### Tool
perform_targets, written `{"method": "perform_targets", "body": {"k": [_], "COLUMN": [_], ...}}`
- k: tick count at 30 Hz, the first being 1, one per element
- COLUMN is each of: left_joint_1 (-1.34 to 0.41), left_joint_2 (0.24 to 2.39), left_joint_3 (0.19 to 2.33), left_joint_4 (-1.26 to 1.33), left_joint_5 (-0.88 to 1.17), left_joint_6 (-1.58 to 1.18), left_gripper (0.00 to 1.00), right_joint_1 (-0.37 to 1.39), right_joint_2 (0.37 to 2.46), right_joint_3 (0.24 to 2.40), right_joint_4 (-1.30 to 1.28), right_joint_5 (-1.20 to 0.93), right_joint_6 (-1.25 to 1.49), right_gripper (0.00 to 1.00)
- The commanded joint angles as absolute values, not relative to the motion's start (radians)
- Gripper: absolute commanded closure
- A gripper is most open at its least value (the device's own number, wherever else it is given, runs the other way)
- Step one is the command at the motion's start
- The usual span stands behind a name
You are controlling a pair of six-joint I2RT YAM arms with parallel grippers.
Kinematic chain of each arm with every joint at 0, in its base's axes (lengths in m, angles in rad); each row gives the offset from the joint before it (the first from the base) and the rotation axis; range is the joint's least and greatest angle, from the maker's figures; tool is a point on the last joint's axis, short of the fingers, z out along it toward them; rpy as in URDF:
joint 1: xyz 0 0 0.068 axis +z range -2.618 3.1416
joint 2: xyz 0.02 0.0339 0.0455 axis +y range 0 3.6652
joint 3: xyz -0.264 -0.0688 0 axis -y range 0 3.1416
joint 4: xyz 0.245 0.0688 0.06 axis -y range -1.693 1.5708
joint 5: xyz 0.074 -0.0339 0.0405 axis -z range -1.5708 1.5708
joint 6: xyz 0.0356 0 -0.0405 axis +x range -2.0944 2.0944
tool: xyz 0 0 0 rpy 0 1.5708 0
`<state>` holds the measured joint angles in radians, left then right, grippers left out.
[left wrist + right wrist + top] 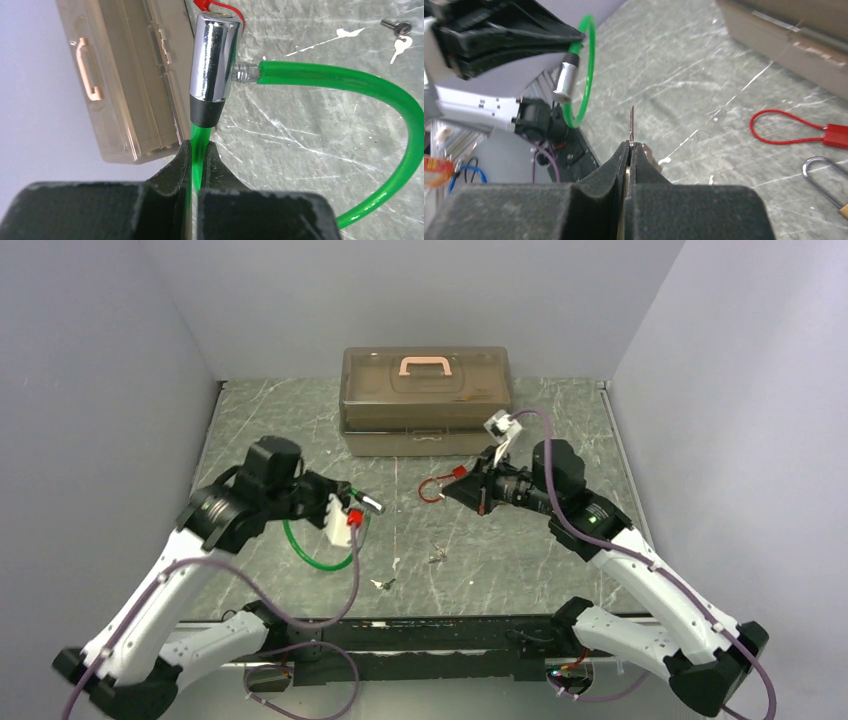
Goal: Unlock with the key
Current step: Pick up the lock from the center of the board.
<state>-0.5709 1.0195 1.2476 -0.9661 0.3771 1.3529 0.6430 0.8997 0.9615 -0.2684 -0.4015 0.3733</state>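
Holding the key, blade pointing forward

Your right gripper [630,146] is pressed together on the key [631,125]. The key's long axis runs straight out from the closed claw, seen edge-on, with the tip pointing away, above the table [704,75]. Your left gripper [199,145] is clamped on the green cable [350,82], just beside the chrome lock barrel [212,60].

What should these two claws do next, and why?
Probably ease the right claw forward so its key nears the chrome lock barrel: the left claw grips the green cable beside it, and a gap separates key from barrel.
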Motion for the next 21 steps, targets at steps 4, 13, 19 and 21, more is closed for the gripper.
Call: {"method": "perform_targets", "body": {"k": [4,13,19,21], "left_joint_1": [-0.572,-0.574,-0.569,-0.567], "left_joint_2": [0.79,0.734,0.734,0.734], "left_joint_3": [1.148,1.134,1.123,1.12], "left_joint_4": [-0.929,-0.919,-0.882,-0.876], "left_joint_5": [0.476,0.388,0.366,0.367], "left_joint_6": [1.375,1.401,1.354,1.358], "left_gripper": [1.0,1.0,1.0,1.0], "right_joint_1": [0.872,0.986,0.994,0.994], "right_joint_2": [1.021,1.089,1.124,1.132], "right_joint_3": [1.149,1.233,1.276,1.284], "right_joint_4": [-0.454,-0.535,-0.552,-0.539], "right_joint_5": [-0.365,-0.357,-0.374,-0.389], "right_joint_6": [0.186,0.149,0.14,0.145], "right_gripper": [1.0,1.0,1.0,1.0]}}
